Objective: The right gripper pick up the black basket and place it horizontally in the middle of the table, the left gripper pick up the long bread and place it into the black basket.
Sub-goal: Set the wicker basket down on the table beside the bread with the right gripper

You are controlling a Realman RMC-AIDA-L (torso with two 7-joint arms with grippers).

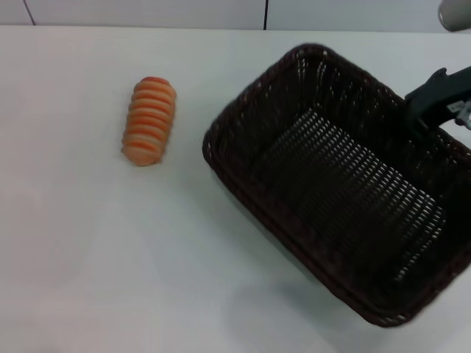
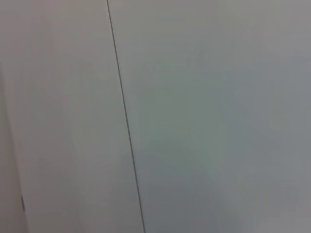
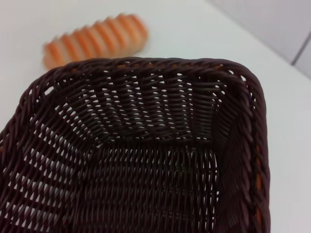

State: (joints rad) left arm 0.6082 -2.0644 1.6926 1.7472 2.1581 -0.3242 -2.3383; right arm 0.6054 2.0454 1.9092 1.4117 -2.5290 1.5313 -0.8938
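Observation:
The black basket [image 1: 338,184] is on the right of the white table [image 1: 96,257], turned diagonally, with a shadow under its near edge as if it is held a little off the surface. My right gripper [image 1: 416,110] is at the basket's far right rim and looks shut on it. The right wrist view looks into the basket [image 3: 136,160] from that rim. The long bread [image 1: 149,120] lies on the table to the left of the basket, apart from it, ribbed side up. It also shows in the right wrist view [image 3: 95,39] beyond the basket. My left gripper is out of view.
The left wrist view shows only a pale grey panel with a thin dark seam [image 2: 124,116]. The table's back edge meets a wall [image 1: 221,11] behind the bread and basket. Bare tabletop lies in front of the bread.

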